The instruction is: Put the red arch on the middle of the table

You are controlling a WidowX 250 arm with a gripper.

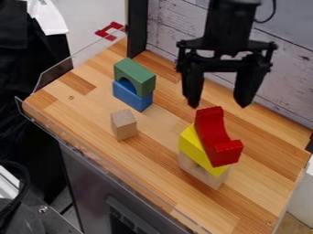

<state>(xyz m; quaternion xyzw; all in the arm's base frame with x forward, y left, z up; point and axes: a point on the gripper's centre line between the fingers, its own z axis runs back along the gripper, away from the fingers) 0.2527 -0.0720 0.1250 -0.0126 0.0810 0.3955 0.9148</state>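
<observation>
Red arch [213,139]: tilted, atop the yellow block [190,142]
Pincer [218,106]: spread apart, empty, above it
Grip: centre first, then close evenly
Lift: straight up before moving sideways

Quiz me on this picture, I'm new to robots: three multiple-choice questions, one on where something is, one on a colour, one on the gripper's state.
1. Where is the green arch?
A) Under the wooden cube
B) On the blue block
C) On the floor

2. What colour is the block directly under the red arch?
A) Blue
B) Green
C) Yellow

3. How is the gripper?
A) Open
B) Shut on the red arch
C) Shut on the wooden cube

1: B, the arch sits atop the blue block.
2: C, the yellow block shows beneath it.
3: A, its fingers stand wide apart.
</observation>
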